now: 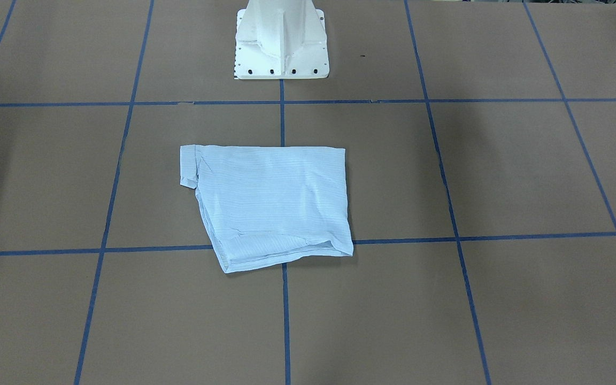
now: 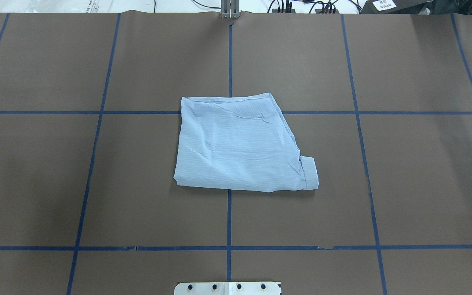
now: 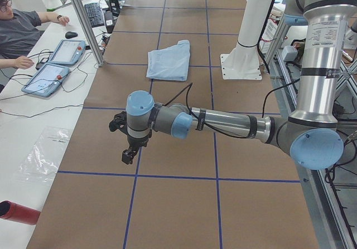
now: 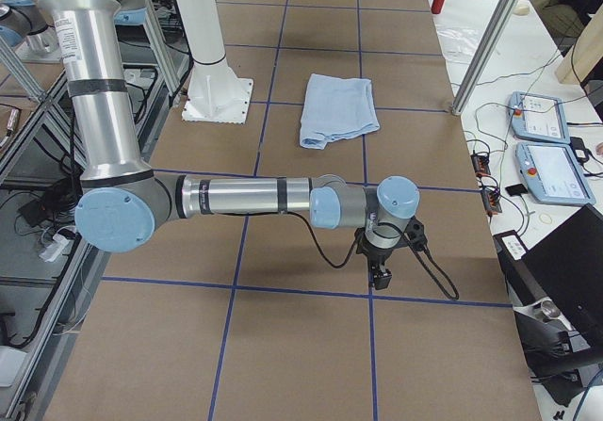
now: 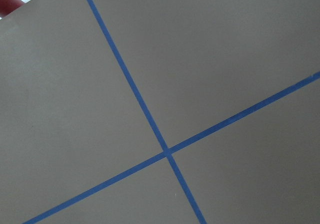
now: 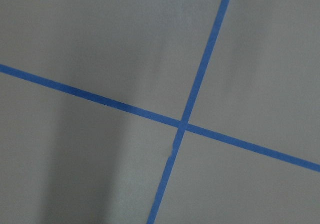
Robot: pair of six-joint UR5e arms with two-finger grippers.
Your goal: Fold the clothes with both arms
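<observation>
Overhead exterior shows the shirt (image 2: 240, 147) folded flat at mid-table (image 2: 404, 184), across a blue tape crossing (image 2: 229, 98). The left gripper (image 3: 129, 155) and right gripper (image 4: 382, 278) hover near opposite table ends, well apart from it. I cannot tell whether either is open or closed.

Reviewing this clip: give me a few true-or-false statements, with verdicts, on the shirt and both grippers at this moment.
1. The shirt lies folded into a compact shape on the table. True.
2. The left gripper grips the shirt. False: it hangs over bare table, well apart from the shirt.
3. The right gripper hangs over bare table, away from the shirt. True.
4. Both sleeves lie spread out to the sides. False: the shirt is folded up, with only a short sleeve sticking out at one side.
5. The white pedestal base stands on the shirt. False: bare table lies between them.
</observation>
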